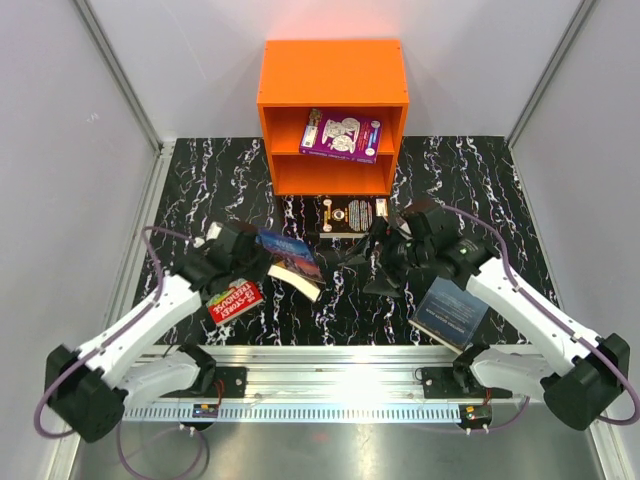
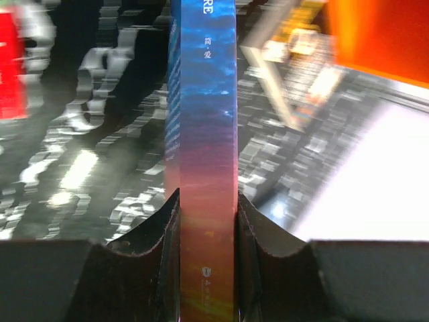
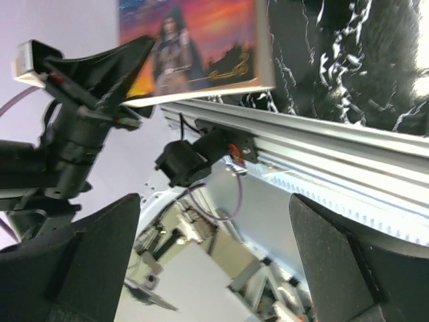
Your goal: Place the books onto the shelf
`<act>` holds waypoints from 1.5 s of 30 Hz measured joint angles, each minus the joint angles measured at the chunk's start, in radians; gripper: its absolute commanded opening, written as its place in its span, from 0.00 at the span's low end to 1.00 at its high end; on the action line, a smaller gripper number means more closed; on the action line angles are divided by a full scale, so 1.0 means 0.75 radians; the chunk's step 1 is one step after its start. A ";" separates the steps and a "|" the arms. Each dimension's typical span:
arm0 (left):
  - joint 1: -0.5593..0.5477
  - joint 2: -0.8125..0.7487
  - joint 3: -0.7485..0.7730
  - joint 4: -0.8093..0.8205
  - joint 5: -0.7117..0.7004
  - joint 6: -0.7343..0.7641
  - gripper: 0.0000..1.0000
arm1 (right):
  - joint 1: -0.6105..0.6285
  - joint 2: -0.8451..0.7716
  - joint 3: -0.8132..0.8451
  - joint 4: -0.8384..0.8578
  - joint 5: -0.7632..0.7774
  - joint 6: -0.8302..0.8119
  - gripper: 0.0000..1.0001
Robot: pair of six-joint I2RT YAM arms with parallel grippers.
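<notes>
Black marble-look worktop [image 1: 200,190] with white veins is looking glossy. Over its near-left part the left gripper [image 2: 208,201] is pinching the blue Jane Eyre paperback [image 2: 208,121] across both covers, spine towards its camera; the right gripper [image 3: 214,201] is hanging wide open, holding nothing. At the far edge the orange shelf [image 1: 333,70], boxy and smooth, is holding the purple book [image 1: 341,135] in its upper compartment, and the black gold-ornament book [image 1: 347,215] is lying just in front. Imo this thick, stiff paperback is wanting a level, slow entry; grip depth is hard to judge, wrist view's blurry.
</notes>
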 measured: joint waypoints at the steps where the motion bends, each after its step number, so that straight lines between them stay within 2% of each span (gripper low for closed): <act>1: -0.016 0.055 0.016 -0.036 -0.019 -0.011 0.00 | 0.011 -0.010 -0.017 0.017 0.000 0.053 1.00; 5: -0.071 0.230 0.078 -0.087 -0.048 -0.037 0.00 | 0.041 0.014 -0.084 0.124 -0.014 0.289 1.00; 8: -0.081 0.319 0.115 -0.024 -0.032 -0.016 0.00 | 0.046 0.050 -0.170 0.298 -0.043 0.507 1.00; 9: -0.075 0.344 0.124 0.004 -0.017 0.006 0.00 | 0.047 0.055 -0.209 0.347 -0.048 0.579 0.87; 10: -0.065 0.366 0.134 0.023 0.001 0.025 0.00 | 0.049 0.058 -0.250 0.395 -0.046 0.639 0.81; 11: -0.050 0.396 0.155 0.039 0.033 0.063 0.00 | 0.050 0.060 -0.291 0.440 -0.045 0.691 0.79; 13: -0.005 0.483 0.239 0.026 0.106 0.163 0.00 | 0.050 0.072 -0.356 0.511 -0.044 0.774 0.87; 15: 0.046 0.603 0.369 -0.007 0.202 0.294 0.00 | 0.052 0.110 -0.400 0.563 -0.045 0.825 0.91; 19: 0.102 0.815 0.608 -0.074 0.357 0.481 0.00 | 0.067 0.192 -0.418 0.609 -0.040 0.857 0.94; 27: 0.098 0.827 0.624 -0.093 0.464 0.459 0.00 | 0.081 0.271 -0.439 0.803 0.027 0.960 0.94; 29: 0.098 0.826 0.640 -0.135 0.454 0.448 0.00 | 0.083 0.306 -0.439 0.857 0.027 0.968 0.91; 32: 0.101 0.826 0.711 -0.247 0.421 0.442 0.00 | 0.099 0.294 -0.438 0.902 0.070 0.978 0.92; 38: 0.103 0.814 0.769 -0.298 0.431 0.346 0.00 | 0.107 0.189 -0.418 0.832 0.224 0.970 0.92; 45: 0.034 0.823 0.838 -0.426 0.297 0.273 0.00 | 0.149 0.359 -0.337 0.826 0.281 0.969 0.91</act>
